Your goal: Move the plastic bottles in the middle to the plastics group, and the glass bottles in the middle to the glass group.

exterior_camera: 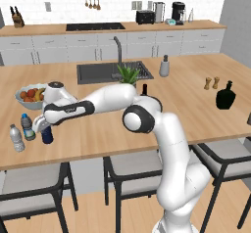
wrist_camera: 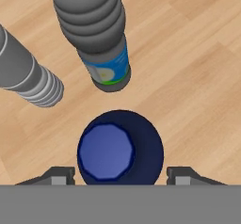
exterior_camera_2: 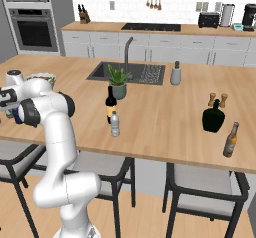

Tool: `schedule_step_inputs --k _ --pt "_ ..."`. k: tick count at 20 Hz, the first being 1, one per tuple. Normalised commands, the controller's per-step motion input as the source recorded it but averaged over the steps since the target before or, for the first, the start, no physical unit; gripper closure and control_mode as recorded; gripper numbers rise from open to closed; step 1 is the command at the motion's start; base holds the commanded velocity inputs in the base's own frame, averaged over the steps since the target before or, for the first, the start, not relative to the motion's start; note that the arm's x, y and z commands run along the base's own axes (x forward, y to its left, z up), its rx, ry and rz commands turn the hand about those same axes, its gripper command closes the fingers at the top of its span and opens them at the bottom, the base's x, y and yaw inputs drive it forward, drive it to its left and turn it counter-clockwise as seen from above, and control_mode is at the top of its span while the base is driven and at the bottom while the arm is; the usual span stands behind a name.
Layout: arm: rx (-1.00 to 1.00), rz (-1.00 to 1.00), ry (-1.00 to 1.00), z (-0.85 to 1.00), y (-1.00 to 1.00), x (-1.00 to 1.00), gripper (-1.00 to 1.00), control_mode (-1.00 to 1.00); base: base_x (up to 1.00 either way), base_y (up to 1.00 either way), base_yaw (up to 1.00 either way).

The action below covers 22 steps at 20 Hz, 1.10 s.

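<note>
The dark blue bottle (wrist_camera: 120, 148) stands upright on the wooden counter (exterior_camera: 196, 109) near its left front edge, right under the gripper (wrist_camera: 121, 175), whose two finger tips (wrist_camera: 59, 175) sit spread on either side of it with a sliver of wood showing between each tip and the bottle, so the fingers look released rather than clamped. Just beyond it stand two small water bottles: one with a blue-green label (wrist_camera: 101, 39) and a ribbed grey body, and a clear ribbed one (wrist_camera: 26, 75) a little further to the side, both close but not touching it. A bowl of fruit (exterior_camera: 30, 96) sits behind them. Toward the middle of the counter the tall dark wine bottle (exterior_camera_2: 110, 104) with its cream label stands beside a small clear bottle with a pale cap (exterior_camera_2: 115, 124), in front of a potted plant (exterior_camera_2: 118, 82) and the sink (exterior_camera_2: 145, 73). Far to the right a squat black bottle (exterior_camera_2: 213, 117) stands near two little shakers (exterior_camera_2: 217, 100) and a slim brown bottle (exterior_camera_2: 230, 140)
</note>
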Motion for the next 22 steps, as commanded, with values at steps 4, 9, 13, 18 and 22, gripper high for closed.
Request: schedule_step_inputs --k 4,9,13,18,22 --pt "0.0 0.0 0.0 0.0 0.0 0.0 -1.0 -1.0 0.0 0.0 0.0" --pt "0.0 0.0 -0.03 0.1 -0.05 -0.16 -1.0 -1.0 0.0 0.0 0.0" --pt "0.06 0.0 -0.09 0.32 -0.38 -0.75 -1.0 -1.0 0.0 0.0 0.0" --pt "0.13 -0.04 -0.12 0.1 -0.8 -0.97 -1.0 -1.0 0.0 0.0 0.0" --pt "0.06 -0.1 -0.07 0.06 -0.89 -0.72 -1.0 -1.0 0.0 0.0 0.0"
